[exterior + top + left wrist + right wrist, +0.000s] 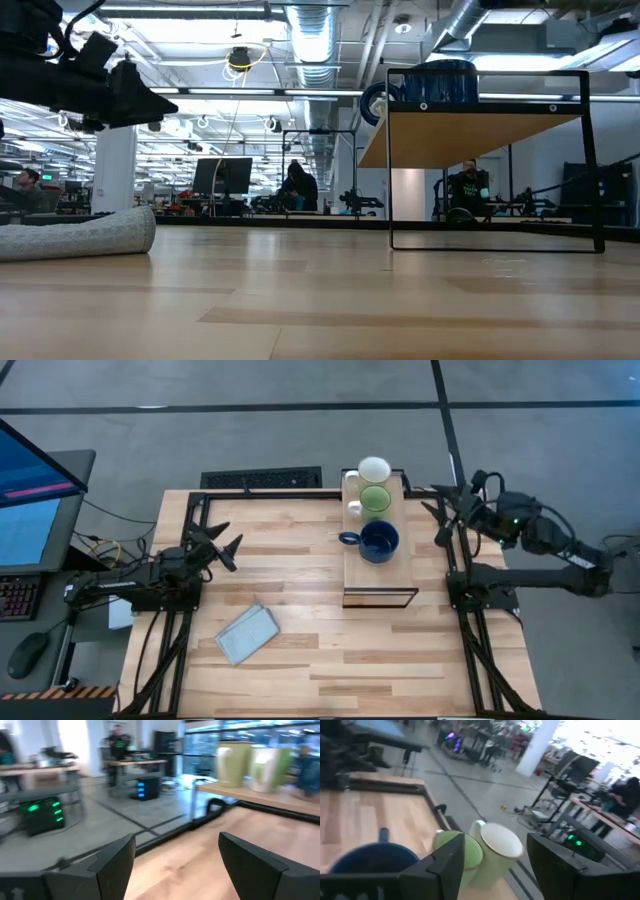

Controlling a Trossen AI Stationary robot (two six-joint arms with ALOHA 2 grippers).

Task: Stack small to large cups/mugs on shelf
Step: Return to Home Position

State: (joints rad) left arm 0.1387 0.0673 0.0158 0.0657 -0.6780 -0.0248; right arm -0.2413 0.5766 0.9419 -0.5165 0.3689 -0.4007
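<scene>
Desk (300,650) carries shelf (385,575), long axis far-to-near. Left pincer (225,545) at left edge, right pincer (440,515) at right edge, both spread apart, empty, facing shelf. Row on shelf: dark blue mug (379,542) nearest, handle left; light green mug (375,499); white mug (373,468) farthest.

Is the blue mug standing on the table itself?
No, the blue mug stands on the shelf, in a row with the green mug and the white mug.
</scene>
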